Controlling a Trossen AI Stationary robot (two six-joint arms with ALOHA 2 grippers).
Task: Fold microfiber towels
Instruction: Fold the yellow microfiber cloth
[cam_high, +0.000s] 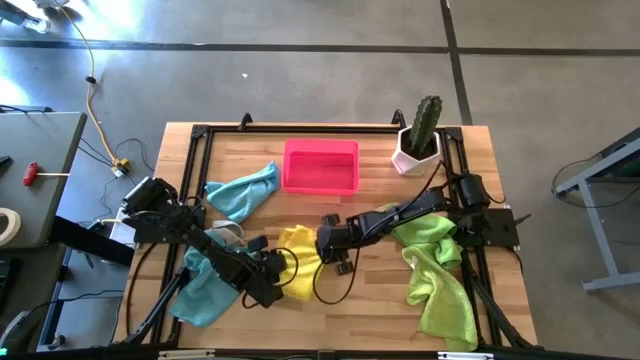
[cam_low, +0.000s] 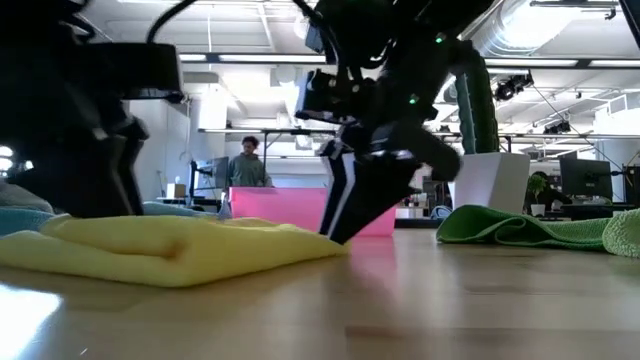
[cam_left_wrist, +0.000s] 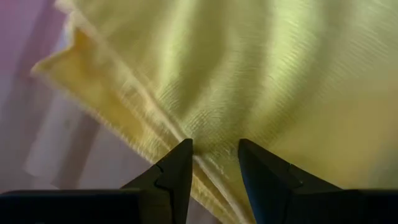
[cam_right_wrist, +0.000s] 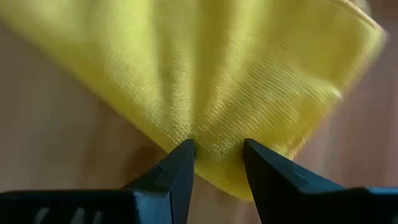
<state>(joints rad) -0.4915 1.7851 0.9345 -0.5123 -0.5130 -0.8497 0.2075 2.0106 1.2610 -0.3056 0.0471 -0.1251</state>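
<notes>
So the left arm comes in from the worktop's left edge and stretches low and diagonal toward the front middle, crossing over a teal towel (cam_high: 205, 290) bunched near the front-left corner. The left gripper (cam_high: 272, 285) is down at the yellow towel (cam_high: 297, 262), and in its wrist view both fingers (cam_left_wrist: 176, 171) are pinching a folded edge of the yellow cloth, fabric wedged right in the narrow gap between them. A second teal towel (cam_high: 243, 191) lies crumpled farther back, just left of the pink tray (cam_high: 320, 167), which sits by the back edge around the middle.

The yellow towel itself is front of centre on the bare wood, rumpled, lying flat and low in the low view (cam_low: 170, 250).

The right arm reaches in from the right edge, elbow bent, forearm running leftward close over the wood. The right gripper (cam_high: 328, 243) is tipped down onto the yellow towel's right side, fingers (cam_right_wrist: 180, 171) clamped on a gathered bunch of it with pleats fanning out from the grip. So both grippers have the same cloth, one on each side.

Right of that, lime green towels (cam_high: 440, 270) are heaped along the right edge down to the front-right corner. A potted cactus (cam_high: 420, 135) stands in the back-right corner.
</notes>
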